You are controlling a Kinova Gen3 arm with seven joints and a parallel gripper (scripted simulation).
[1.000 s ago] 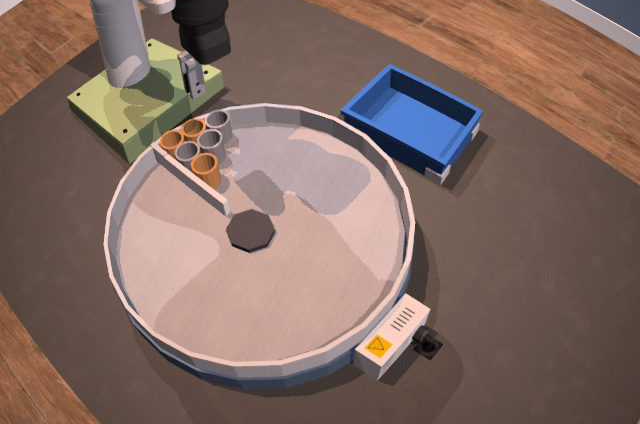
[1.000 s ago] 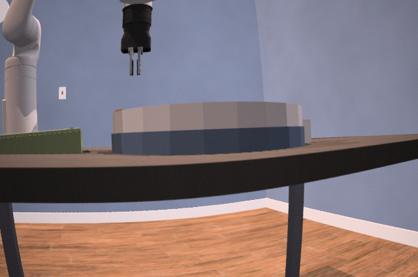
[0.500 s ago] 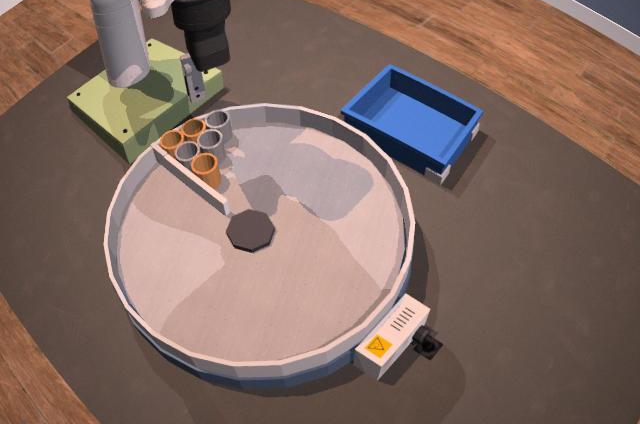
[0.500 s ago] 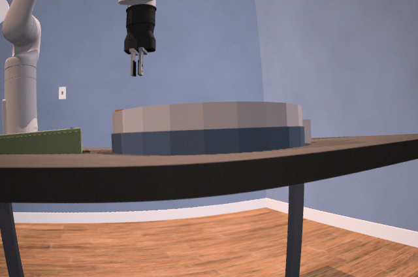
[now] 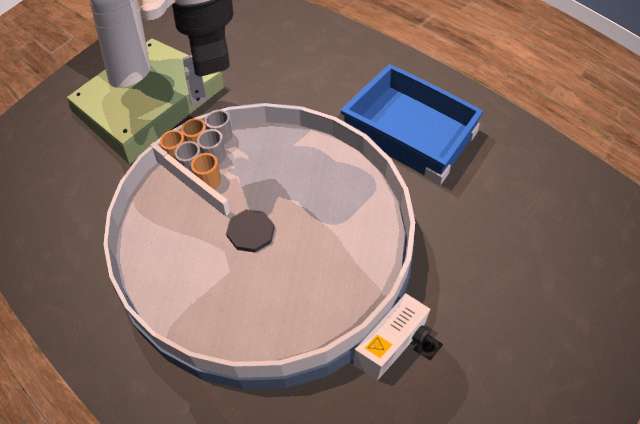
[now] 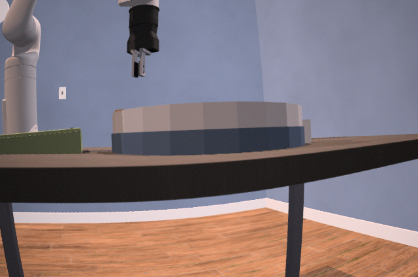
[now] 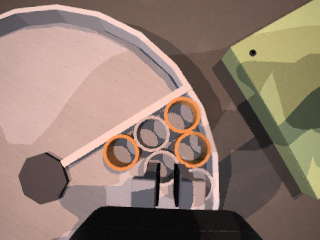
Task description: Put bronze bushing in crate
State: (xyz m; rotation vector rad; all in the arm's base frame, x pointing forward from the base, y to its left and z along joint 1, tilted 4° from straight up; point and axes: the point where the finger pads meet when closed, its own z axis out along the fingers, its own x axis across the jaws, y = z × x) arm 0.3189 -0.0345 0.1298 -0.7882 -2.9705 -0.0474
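Note:
On the turning table [image 5: 289, 295] [image 6: 219, 115] [image 7: 50, 75], three bronze bushings stand upright: one nearest the hub [image 5: 210, 179] [image 7: 116, 162], one at the outer end of the divider [image 5: 171, 140] [image 7: 166, 115], and one beside it by the rim [image 5: 193, 130] [image 7: 192, 166]. Three grey bushings stand close among them, one grey [image 5: 187, 151] between bronze ones. The blue crate [image 5: 392, 148] is empty. My gripper [image 5: 196, 97] [image 6: 138, 74] [image 7: 166, 177] is partly open and empty, pointing down high above the rim side of the group. In the wrist view the fingers partly cover two grey bushings.
A straight divider [image 5: 191, 177] [image 7: 125, 126] runs from the rim towards the dark hub [image 5: 250, 229] [image 7: 43, 178], beside the bushings. The raised rim surrounds the turning table. The green robot base [image 5: 98, 99] [image 6: 44, 142] [image 7: 280, 75] is close behind it. A white motor box [image 5: 392, 336] juts out at the front right.

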